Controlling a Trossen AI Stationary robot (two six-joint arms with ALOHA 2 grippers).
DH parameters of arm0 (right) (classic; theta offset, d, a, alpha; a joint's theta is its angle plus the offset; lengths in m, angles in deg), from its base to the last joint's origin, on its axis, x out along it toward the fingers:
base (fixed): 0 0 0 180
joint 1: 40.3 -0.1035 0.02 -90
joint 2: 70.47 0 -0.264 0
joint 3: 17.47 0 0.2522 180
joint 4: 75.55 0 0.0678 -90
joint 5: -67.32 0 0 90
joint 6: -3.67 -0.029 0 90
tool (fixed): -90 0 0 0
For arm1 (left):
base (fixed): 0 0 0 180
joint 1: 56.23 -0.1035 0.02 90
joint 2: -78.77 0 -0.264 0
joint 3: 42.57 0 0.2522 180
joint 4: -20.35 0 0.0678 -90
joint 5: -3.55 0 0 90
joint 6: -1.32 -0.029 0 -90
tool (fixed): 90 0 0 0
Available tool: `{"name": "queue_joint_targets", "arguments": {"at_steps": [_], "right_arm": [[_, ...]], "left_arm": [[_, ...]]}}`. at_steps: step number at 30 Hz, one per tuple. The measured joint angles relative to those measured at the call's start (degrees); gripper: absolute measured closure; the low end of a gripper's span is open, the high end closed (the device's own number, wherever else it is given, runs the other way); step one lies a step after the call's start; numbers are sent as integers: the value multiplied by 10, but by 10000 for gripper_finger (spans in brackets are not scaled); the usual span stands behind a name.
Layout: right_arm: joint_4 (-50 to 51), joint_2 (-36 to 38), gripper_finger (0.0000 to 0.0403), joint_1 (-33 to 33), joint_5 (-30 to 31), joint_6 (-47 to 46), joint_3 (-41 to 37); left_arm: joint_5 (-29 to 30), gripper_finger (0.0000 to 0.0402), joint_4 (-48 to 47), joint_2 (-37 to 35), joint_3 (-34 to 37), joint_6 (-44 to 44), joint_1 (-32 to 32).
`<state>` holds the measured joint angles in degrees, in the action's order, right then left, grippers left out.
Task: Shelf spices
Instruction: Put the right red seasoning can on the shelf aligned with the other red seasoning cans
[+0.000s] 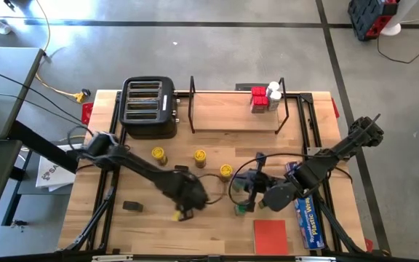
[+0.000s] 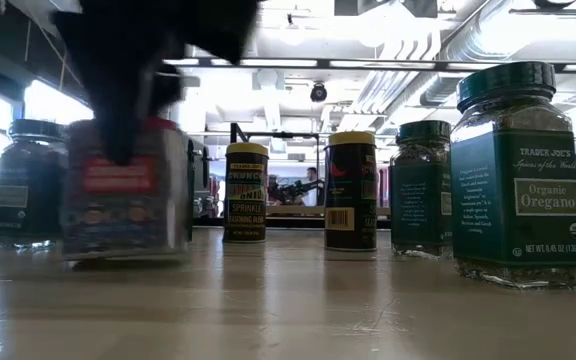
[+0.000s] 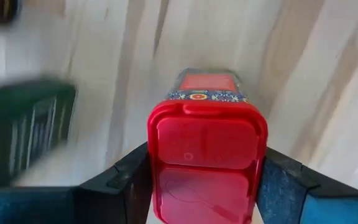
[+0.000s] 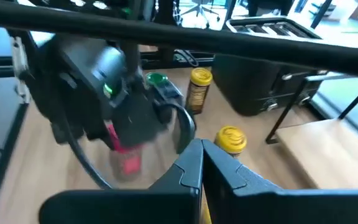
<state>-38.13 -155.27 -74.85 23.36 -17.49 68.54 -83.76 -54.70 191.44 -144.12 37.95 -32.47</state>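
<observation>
Left gripper (image 1: 182, 212): down near the front-middle of the light wooden table (image 1: 217, 149), fingers clamped on either side of a small red-lidded tin with a patterned label (image 3: 207, 162). The wrist view shows the tin squeezed between the two dark fingers (image 3: 129, 177).

Right gripper (image 1: 249, 191): high over the table right of centre, just beside the left one. In its own wrist view the fingers look pressed together with nothing between them.

Shelf (image 1: 237, 110): the low light-wood board in a thin black wire frame sits at the back, right next to the black four-slot toaster (image 1: 149, 107). A little cluster of red tins (image 1: 258, 100) and white-lidded jars (image 1: 273, 93) is already on its right end.

Loose spices: three yellow-lidded round jars (image 1: 200, 157) in a loose row mid-table, a green-lidded jar (image 1: 240, 209) by the right gripper, and a small black tin (image 1: 132, 206) at front left.

Other stuff: flat red square (image 1: 271, 237) and a long blue plastic-wrap box (image 1: 308, 216) at front right.

Low view: a green-lidded oregano glass jar (image 2: 516, 180) is up close, tin blurred on the left.
</observation>
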Motion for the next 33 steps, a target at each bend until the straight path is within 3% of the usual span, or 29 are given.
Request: {"name": "queue_joint_targets", "arguments": {"at_steps": [4,8,14,17,20,24,27,33], "right_arm": [[2,0,403,-10,-16,-25,0],[3,-8,403,-10,-53,-33,0],[-7,-54,403,3,-130,8,1],[-55,-87,402,25,-176,28,2],[-139,-118,387,53,-241,74,5],[-243,-150,327,91,-323,139,5],[-230,-171,269,112,-395,169,-3],[-233,-171,156,144,-404,177,2]], "left_arm": [[26,185,-13,48,-57,-81,-17],[34,124,-1,56,-89,-156,-29],[45,71,-38,7,-94,-162,-35],[105,67,-84,-28,-86,-129,-16],[198,66,-103,-89,-34,-69,22],[198,65,-50,-193,84,36,57],[238,65,44,-281,179,99,93],[341,65,176,-399,329,128,154]]}}
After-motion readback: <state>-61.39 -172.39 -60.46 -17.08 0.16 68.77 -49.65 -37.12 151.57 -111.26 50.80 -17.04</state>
